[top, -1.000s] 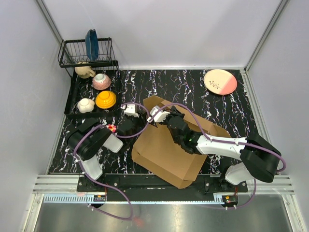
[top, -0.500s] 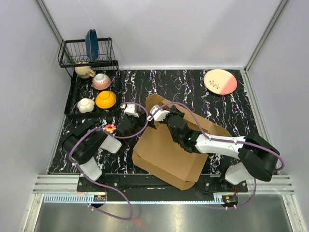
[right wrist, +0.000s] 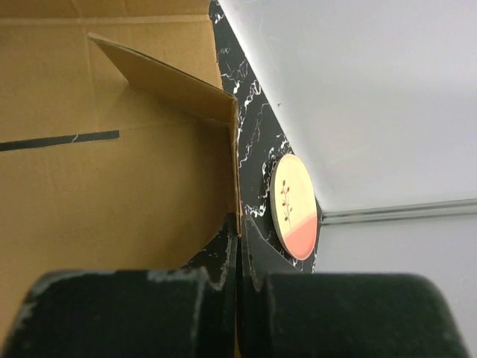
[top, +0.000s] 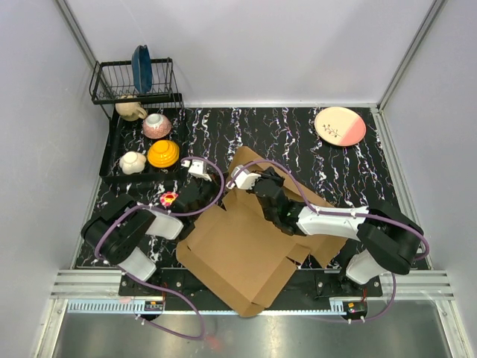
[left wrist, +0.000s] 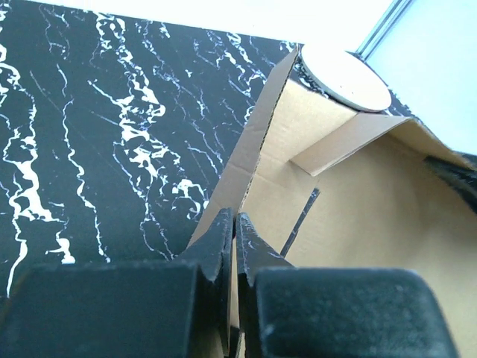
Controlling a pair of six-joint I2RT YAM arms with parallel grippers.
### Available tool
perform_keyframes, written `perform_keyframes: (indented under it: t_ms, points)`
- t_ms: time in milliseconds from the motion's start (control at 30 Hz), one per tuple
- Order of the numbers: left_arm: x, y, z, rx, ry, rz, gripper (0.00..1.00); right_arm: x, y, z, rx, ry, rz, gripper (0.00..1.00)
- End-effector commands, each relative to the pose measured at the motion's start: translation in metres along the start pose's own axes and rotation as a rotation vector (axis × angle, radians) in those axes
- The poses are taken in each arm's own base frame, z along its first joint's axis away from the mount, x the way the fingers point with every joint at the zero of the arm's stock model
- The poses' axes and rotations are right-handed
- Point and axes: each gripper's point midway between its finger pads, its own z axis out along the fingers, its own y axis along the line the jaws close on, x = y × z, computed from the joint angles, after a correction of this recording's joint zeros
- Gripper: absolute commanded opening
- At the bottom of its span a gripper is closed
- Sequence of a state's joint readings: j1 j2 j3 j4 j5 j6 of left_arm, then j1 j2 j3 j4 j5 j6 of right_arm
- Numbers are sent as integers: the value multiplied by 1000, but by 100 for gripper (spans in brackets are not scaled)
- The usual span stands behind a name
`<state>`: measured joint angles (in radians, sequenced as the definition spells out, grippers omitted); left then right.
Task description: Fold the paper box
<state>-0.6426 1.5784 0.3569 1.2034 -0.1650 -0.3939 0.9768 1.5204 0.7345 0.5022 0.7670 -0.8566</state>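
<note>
The paper box [top: 238,253] is a large brown cardboard sheet with flaps part raised. It lies in the middle of the table and its near corner hangs over the front edge. My left gripper [top: 216,189] is at the box's far-left edge. In the left wrist view it [left wrist: 233,224] is shut on the edge of a cardboard flap [left wrist: 257,142]. My right gripper [top: 237,186] is close beside it on the same far corner. In the right wrist view it [right wrist: 238,227] is shut on the end of an upright cardboard wall [right wrist: 171,82].
A pink and cream plate [top: 340,126] lies at the far right. A black dish rack [top: 112,93] at the far left holds a blue plate [top: 141,68]. A yellow bowl [top: 163,154], a pink bowl [top: 156,125] and two mugs stand in front of it.
The box has swung and slid toward the near left, so its near corner now overhangs the table front. The right gripper stays clamped on its far corner, and the left has just closed there. The left arm has drawn back to the left.
</note>
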Motion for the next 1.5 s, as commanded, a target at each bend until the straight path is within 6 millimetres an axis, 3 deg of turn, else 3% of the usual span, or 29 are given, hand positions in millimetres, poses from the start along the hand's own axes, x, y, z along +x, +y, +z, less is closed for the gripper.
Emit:
perform_keyframes:
  t_ms: [0, 333, 600, 700, 833, 933, 967, 1100, 1267, 1467]
  points:
    - [-110, -58, -15, 220, -403, -98, 0, 5, 10, -1, -13, 11, -12, 0]
    - [-91, -49, -9, 180, -373, -131, 0, -20, -32, -5, 102, -37, -79, 0]
    - [-74, -50, 16, 153, -351, -167, 0, -44, -53, -5, 134, -98, -134, 0]
    - [-70, -50, 24, 147, -347, -179, 2, -43, -50, -6, 127, -98, -146, 0]
    - [-69, -46, 25, 124, -350, -179, 18, -34, -37, -10, 106, -91, -169, 0]
    - [-70, -44, 25, 119, -354, -178, 36, -29, -33, -12, 106, -81, -180, 0]
    - [-69, -44, 24, 119, -353, -176, 49, -29, -33, -12, 107, -78, -178, 0]
    - [-75, -41, 21, 112, -365, -161, 67, -28, -33, -15, 97, -78, -177, 0]
    - [-84, -40, 31, 119, -389, -147, 68, -23, -29, -17, 71, -70, -169, 0]
    - [-91, -31, 44, 111, -407, -113, 57, -18, -22, -23, 40, -70, -177, 0]
